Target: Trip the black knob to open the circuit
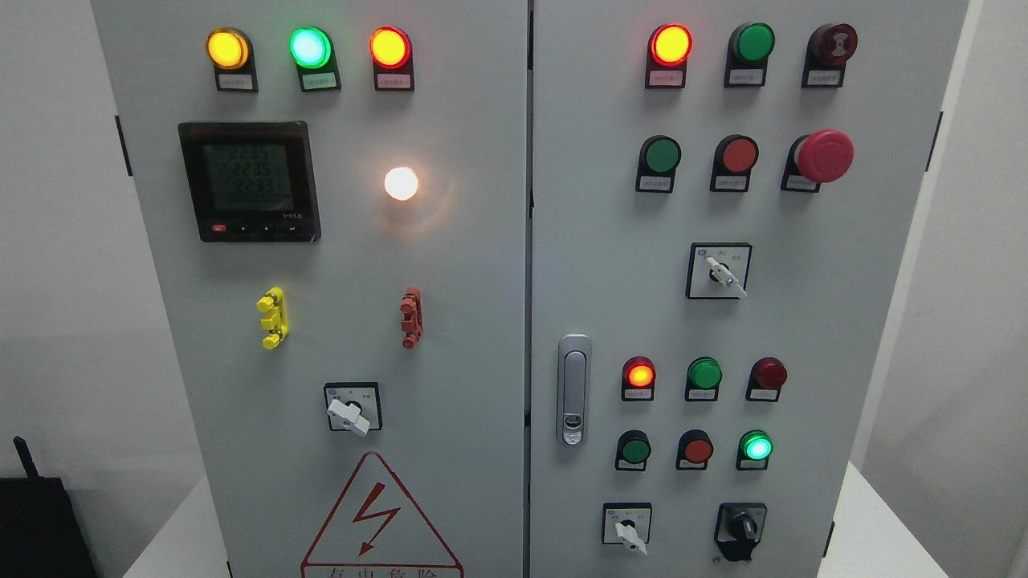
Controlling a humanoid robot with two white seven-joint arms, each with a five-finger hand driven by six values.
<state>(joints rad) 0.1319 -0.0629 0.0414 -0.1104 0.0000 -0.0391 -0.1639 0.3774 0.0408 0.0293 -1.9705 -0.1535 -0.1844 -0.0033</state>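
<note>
The black knob (740,530) sits at the lower right of the grey cabinet's right door (867,337), on a black plate, its handle pointing roughly straight up. To its left is a white-handled selector switch (629,532) pointing down-right. Neither of my hands nor arms shows in the head view.
The right door carries red and green lamps and buttons, a red mushroom stop button (824,155), another white selector (721,274) and a silver door latch (573,390). The left door (466,337) has a meter (249,181), lit lamps, a white selector (350,412). A black object (40,522) sits bottom left.
</note>
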